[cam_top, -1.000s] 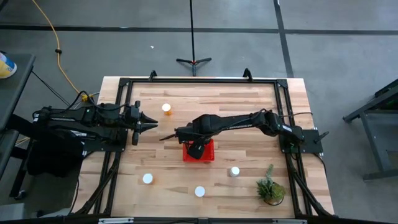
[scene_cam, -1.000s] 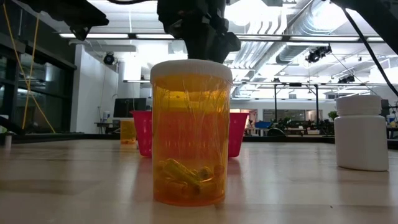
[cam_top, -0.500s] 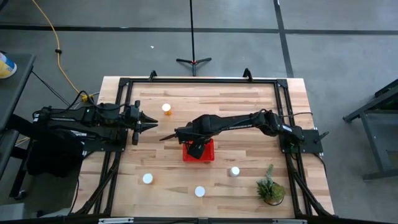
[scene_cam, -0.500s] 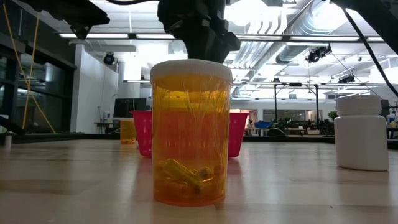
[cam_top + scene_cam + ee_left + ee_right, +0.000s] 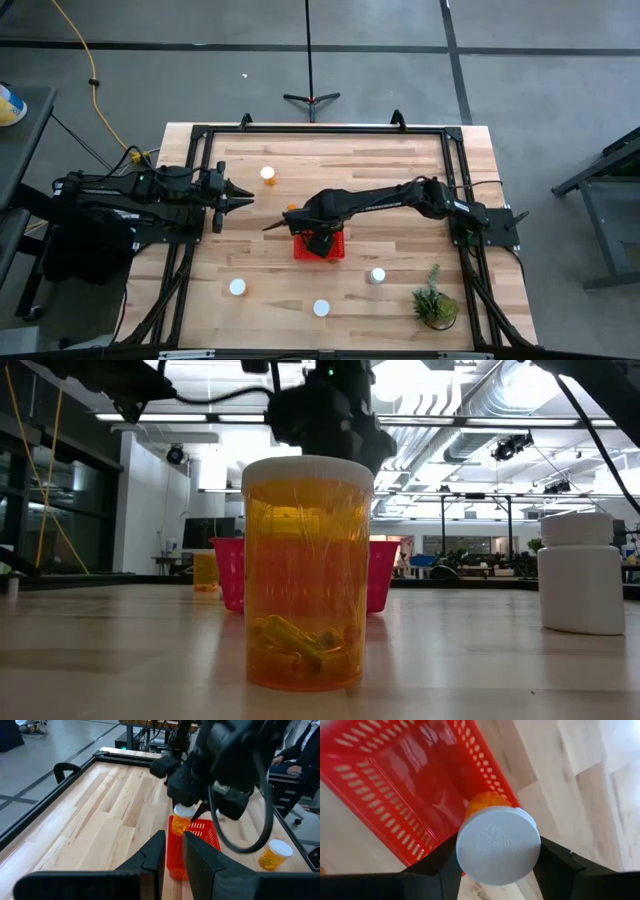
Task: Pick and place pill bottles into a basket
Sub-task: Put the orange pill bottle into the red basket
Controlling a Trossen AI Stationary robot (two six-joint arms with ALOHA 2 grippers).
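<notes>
My right gripper [image 5: 497, 854] points down over the red mesh basket [image 5: 322, 247] and is shut on an orange pill bottle with a white cap [image 5: 181, 820]. The bottle hangs above the basket's rim [image 5: 490, 775]. Other pill bottles stand on their bases on the table: one far left of the basket [image 5: 268, 174] and three toward the near edge [image 5: 237, 287], [image 5: 321, 308], [image 5: 377, 275]. My left gripper [image 5: 246, 201] waits part open above the table's left side. My right gripper pinches the bottle's white cap [image 5: 470, 862] between its two fingers [image 5: 436, 866], one on each side. The fingers come from above, pointing down. The bottle hangs below them, cap up, its orange body [image 5: 180, 825] clear of the basket and over its edge.
A small green potted plant [image 5: 435, 303] stands at the near right corner. In the low view, a large orange bottle [image 5: 307, 575] stands close to the camera and a white bottle [image 5: 582, 575] to its right. A black frame [image 5: 200, 140] rims the table.
My right gripper has sunk a little toward the basket with the bottle between its fingers. My left arm has kept still.
</notes>
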